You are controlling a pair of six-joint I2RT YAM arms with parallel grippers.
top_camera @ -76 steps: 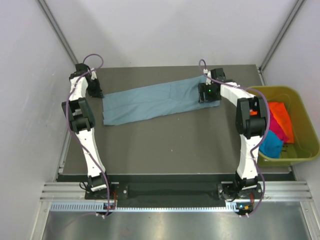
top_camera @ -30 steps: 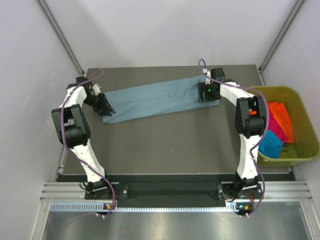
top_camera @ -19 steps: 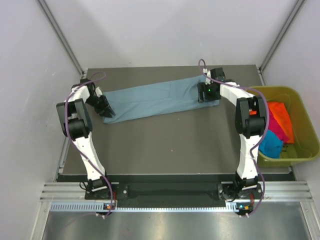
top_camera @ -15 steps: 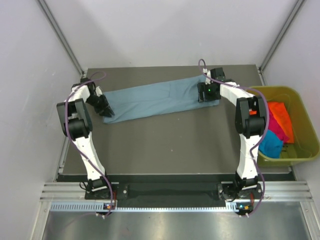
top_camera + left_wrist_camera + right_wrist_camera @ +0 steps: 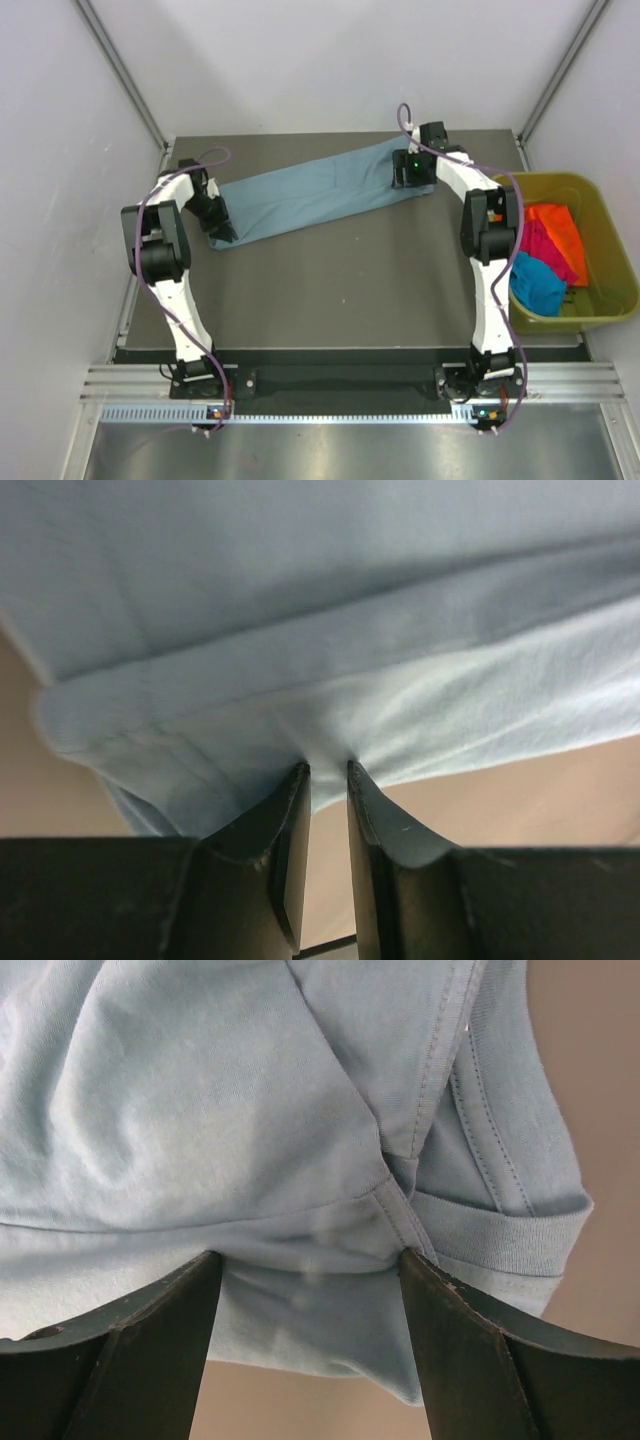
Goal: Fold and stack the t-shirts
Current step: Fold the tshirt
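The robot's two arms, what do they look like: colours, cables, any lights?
Both the left arm and right arm have white links with chunky black joints. A purple cable loops loosely along each. A small green light glows by the right gripper. The left gripper has dark, smooth, tapering fingers.

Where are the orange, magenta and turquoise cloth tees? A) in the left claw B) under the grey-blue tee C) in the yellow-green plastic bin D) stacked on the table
C: the orange cloth tee, magenta cloth tee and turquoise cloth tee lie inside the yellow-green plastic bin; only the grey-blue cloth tee is over the dark table.
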